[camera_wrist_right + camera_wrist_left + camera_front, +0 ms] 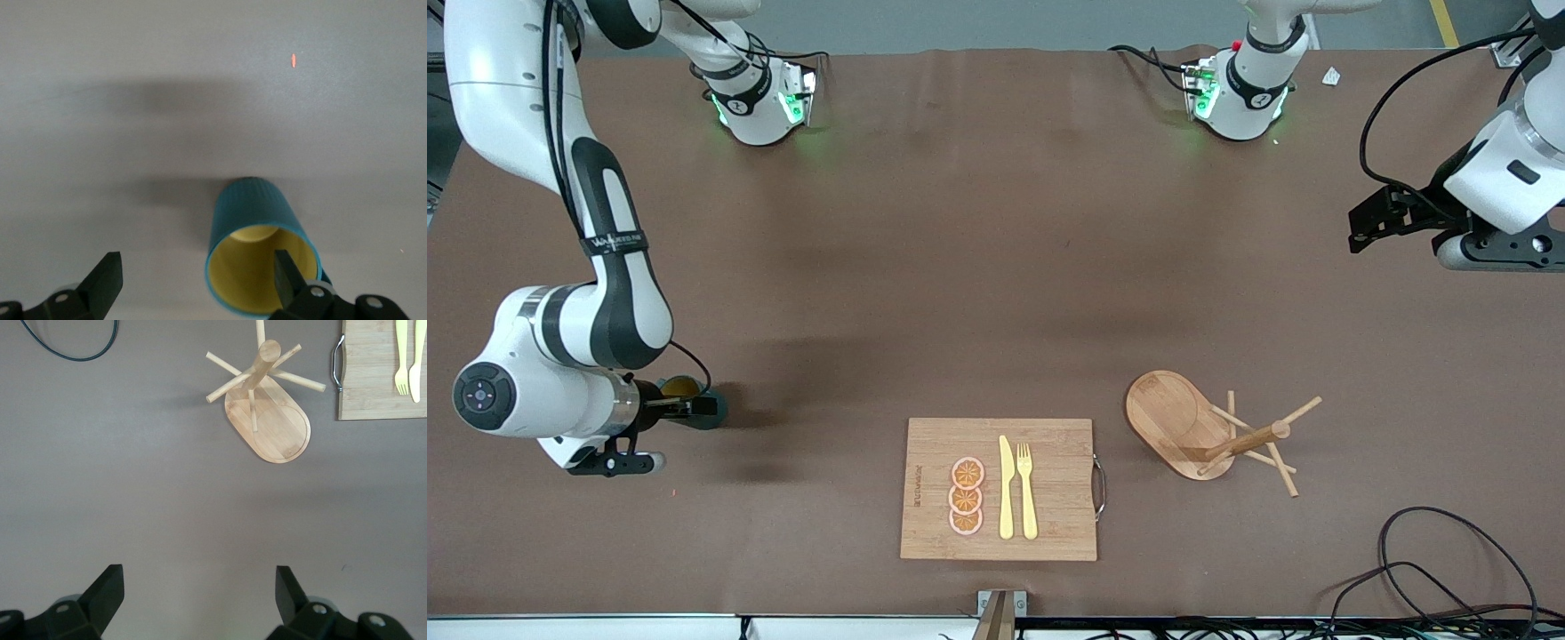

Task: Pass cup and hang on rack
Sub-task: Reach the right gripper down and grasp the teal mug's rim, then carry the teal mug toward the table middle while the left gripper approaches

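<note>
The cup (250,217), dark teal with a yellow inside, stands upright on the brown table toward the right arm's end; in the front view the cup (680,387) is partly hidden under the hand. My right gripper (197,280) is open just above it: one finger (288,275) hangs over the cup's mouth, the other is off to one side over bare table. In the front view this right gripper (663,435) sits low. The wooden rack (1169,413) stands toward the left arm's end, also seen as the rack (277,427). My left gripper (199,590), (1371,222) waits open in the air, holding nothing.
A bamboo cutting board (1049,444) with a steel handle lies between cup and rack, nearer the front camera; it carries a yellow knife (1006,489), a fork (1027,489) and three orange slices (966,496). Black cables (1449,569) loop near the front edge beside the rack.
</note>
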You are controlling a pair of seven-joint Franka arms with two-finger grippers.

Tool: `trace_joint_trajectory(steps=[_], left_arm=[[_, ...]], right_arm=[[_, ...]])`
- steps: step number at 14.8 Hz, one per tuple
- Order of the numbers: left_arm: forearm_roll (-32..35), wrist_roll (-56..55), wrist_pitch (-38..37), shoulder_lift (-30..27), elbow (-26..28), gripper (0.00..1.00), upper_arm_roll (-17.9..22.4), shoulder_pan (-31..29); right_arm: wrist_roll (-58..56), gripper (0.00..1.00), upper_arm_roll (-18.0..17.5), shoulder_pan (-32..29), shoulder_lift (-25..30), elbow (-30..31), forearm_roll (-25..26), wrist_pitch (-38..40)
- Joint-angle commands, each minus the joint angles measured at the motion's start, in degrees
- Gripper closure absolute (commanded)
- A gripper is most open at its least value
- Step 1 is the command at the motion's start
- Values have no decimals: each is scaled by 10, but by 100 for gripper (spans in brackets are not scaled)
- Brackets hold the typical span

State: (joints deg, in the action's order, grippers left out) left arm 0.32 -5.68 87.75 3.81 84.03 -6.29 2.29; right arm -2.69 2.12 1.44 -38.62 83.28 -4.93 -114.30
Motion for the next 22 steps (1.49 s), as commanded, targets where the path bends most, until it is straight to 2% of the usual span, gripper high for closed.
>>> trace_joint_trajectory(steps=[1, 2, 4, 6, 8, 10, 15, 19, 22], left_arm=[[0, 4, -2, -8, -4, 0, -1, -4], [0, 1, -2, -9, -4, 0, -2, -4], [-1, 1, -3, -9, -4, 0, -2, -4], [-1, 1, -4, -9, -4, 0, -2, -4], [-2, 1, -5, -13, -4, 0, -2, -5], [-1, 3, -6, -17, -4, 0, 0, -7], [-1, 8, -9, -22, -4, 0, 5, -8], [-1, 1, -9, -24, -4, 0, 5, -8], [0, 1, -9, -24, -4, 0, 4, -8]], right_arm=[[8, 0, -5, -5, 7, 66, -8, -58], [8, 9, -4, -5, 7, 70, -8, -64], [8, 51, -4, -5, 7, 69, -7, -60], [4, 77, -4, -5, 7, 67, -6, -60], [3, 94, -4, -5, 8, 64, -3, -60], [2, 99, -4, -5, 8, 62, 1, -60], [9, 100, -3, 22, 11, 16, 2, -38], [136, 100, -6, 74, 12, -68, -6, 78], [264, 100, -19, 138, 12, -92, -7, 94]])
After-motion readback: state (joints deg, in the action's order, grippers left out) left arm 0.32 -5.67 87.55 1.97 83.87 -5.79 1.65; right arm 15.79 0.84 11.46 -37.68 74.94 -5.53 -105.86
